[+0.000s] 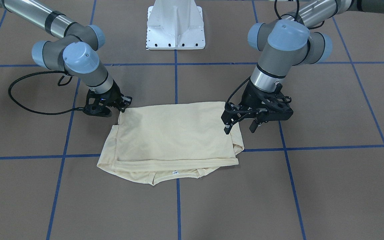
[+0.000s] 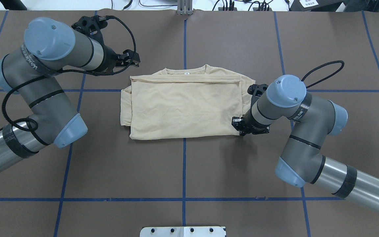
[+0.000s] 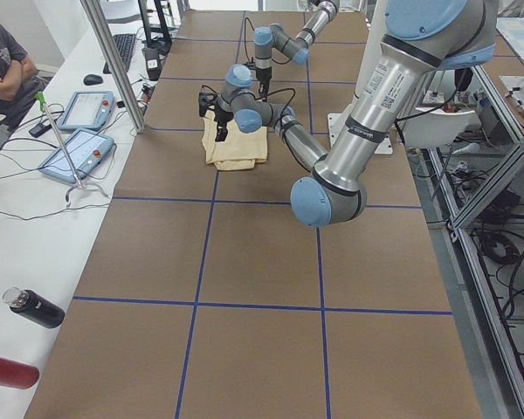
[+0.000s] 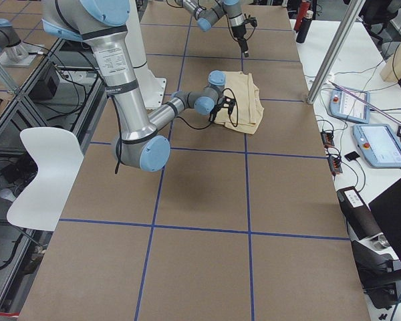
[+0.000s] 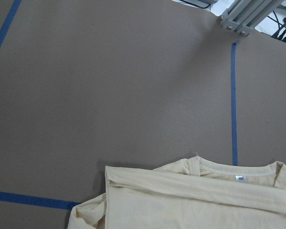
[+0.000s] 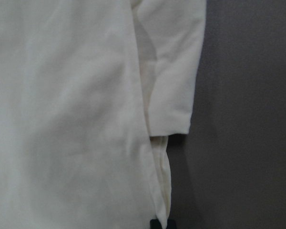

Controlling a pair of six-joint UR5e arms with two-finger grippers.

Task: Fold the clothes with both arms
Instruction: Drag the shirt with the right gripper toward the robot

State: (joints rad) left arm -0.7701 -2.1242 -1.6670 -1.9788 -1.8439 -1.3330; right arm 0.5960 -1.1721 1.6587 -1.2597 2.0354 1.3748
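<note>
Jaws spread on left gripper (image 1: pixel 239 130) hovering beside shirt (image 1: pixel 175 133), right gripper (image 1: pixel 120 107) low at its corner, grip unclear

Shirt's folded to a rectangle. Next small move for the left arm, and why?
Probably lower the left gripper to the shirt's left edge: it hangs open, holding nothing, while the right gripper sits at the near right corner.

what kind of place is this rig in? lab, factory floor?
Most likely a robotics lab: left arm and right arm over a tape-gridded table, control tablets on the side bench, an aluminium post.
</note>
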